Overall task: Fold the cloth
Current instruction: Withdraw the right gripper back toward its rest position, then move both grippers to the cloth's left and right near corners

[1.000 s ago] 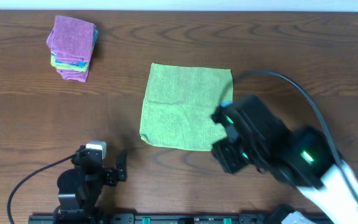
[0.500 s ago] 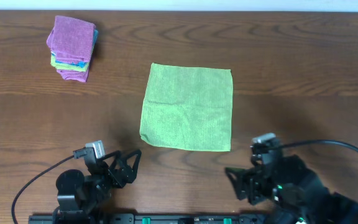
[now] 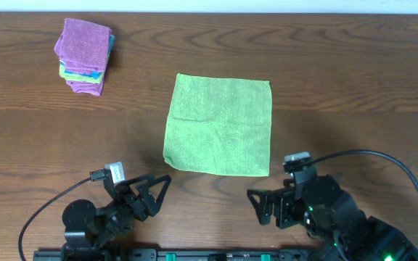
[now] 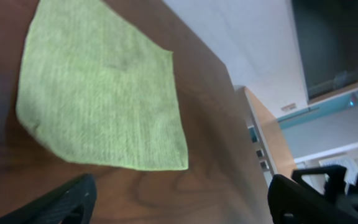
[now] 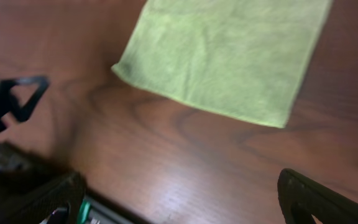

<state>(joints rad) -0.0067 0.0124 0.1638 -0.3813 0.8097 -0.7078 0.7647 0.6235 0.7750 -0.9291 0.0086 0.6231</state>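
A light green square cloth (image 3: 219, 123) lies flat and spread out on the brown wooden table. It also shows in the left wrist view (image 4: 101, 87) and in the right wrist view (image 5: 225, 53). My left gripper (image 3: 151, 194) is open and empty near the front edge, below the cloth's left corner. My right gripper (image 3: 265, 206) is open and empty near the front edge, below the cloth's right corner. In each wrist view only the finger tips show at the lower corners, wide apart, with bare wood between them.
A stack of folded cloths (image 3: 85, 56), purple on top with green and blue layers, sits at the far left of the table. A black rail with green marks (image 3: 194, 255) runs along the front edge. Cables trail from both arms.
My right arm has pulled back from the cloth's right edge to the front of the table. The cloth lies fully uncovered. My left gripper has closed slightly and turned toward the cloth.
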